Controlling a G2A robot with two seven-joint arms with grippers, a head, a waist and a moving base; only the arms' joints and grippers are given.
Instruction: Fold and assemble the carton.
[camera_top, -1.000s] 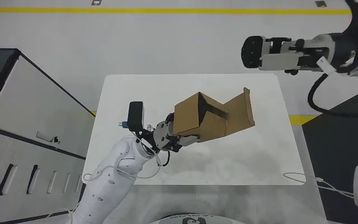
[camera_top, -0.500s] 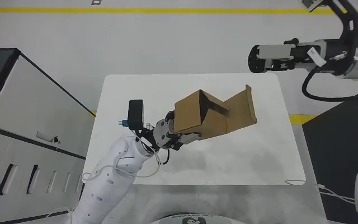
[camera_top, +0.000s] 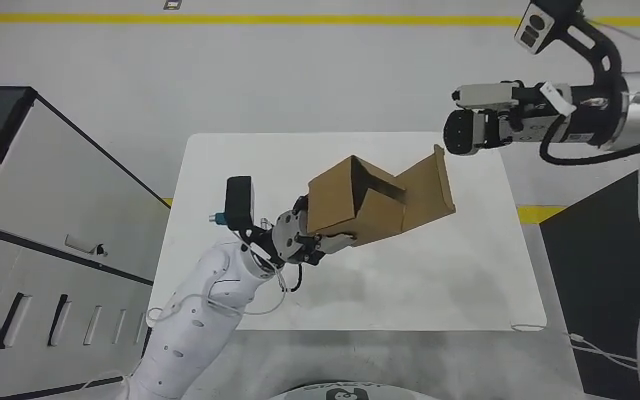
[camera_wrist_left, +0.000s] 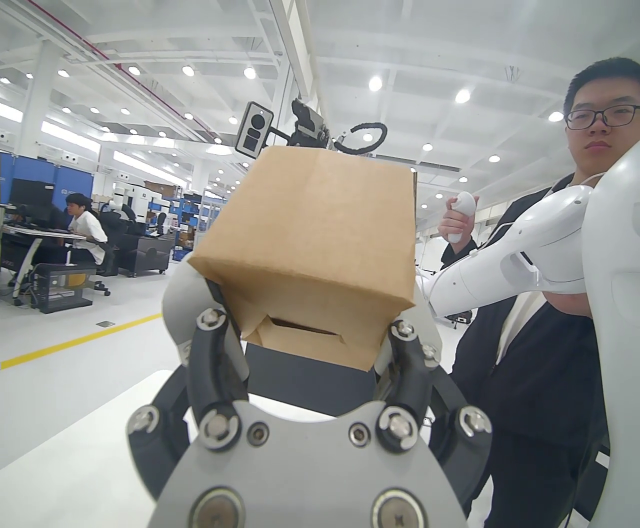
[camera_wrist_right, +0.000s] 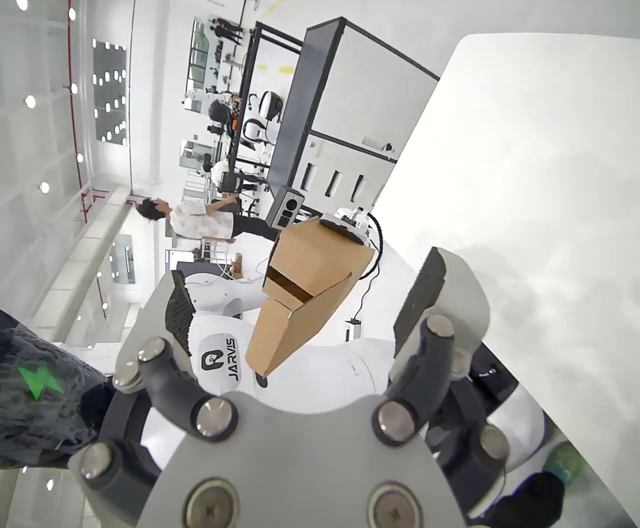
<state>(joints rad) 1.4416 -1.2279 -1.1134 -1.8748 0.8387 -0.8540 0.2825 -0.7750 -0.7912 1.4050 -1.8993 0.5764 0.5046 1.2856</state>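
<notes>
carton (camera_top: 352, 208): brown, part-folded, one flap standing open at its right end, held over the white desk (camera_top: 440, 280) | left claw (camera_top: 303, 240): clenched on the carton's left end | right claw (camera_top: 462, 130): released, grasping nothing, by the desk's far right corner, apart from the carton

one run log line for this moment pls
left gripper: shut on brown cardboard carton | carton: held over white table, end flap open | right gripper: open, apart from carton
</notes>
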